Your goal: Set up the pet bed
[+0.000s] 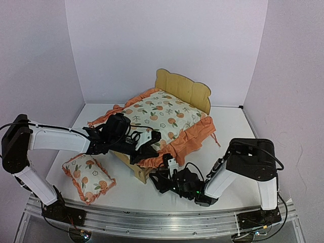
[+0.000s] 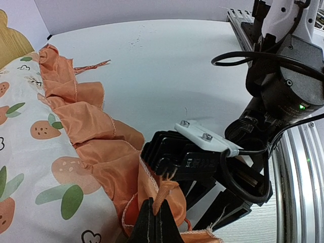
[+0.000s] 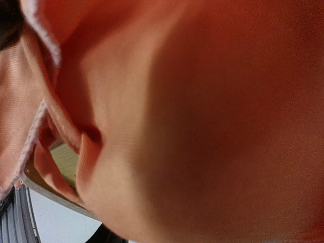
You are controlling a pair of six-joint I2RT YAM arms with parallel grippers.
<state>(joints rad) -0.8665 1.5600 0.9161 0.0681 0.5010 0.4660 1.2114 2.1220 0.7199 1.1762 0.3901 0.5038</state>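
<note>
Diagonally, pet bed [image 1: 195, 95] runs headboard [image 1: 177, 85] far-right, footboard [image 1: 139, 173] near-left; left pincer [image 2: 154, 223] pinches ruffle [image 2: 101, 152]; right pincer [image 1: 161, 178] unclear.

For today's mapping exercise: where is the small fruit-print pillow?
Top view: the pillow lies on the table, near left, between the left arm's base and the pet bed.

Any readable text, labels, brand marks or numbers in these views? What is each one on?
No text reads clearly in any view.
Moulded mark on the black body of the right gripper, left wrist view: too blurred to read.
Print on the cushion: fruit, leaves and flowers only, no letters.
</note>
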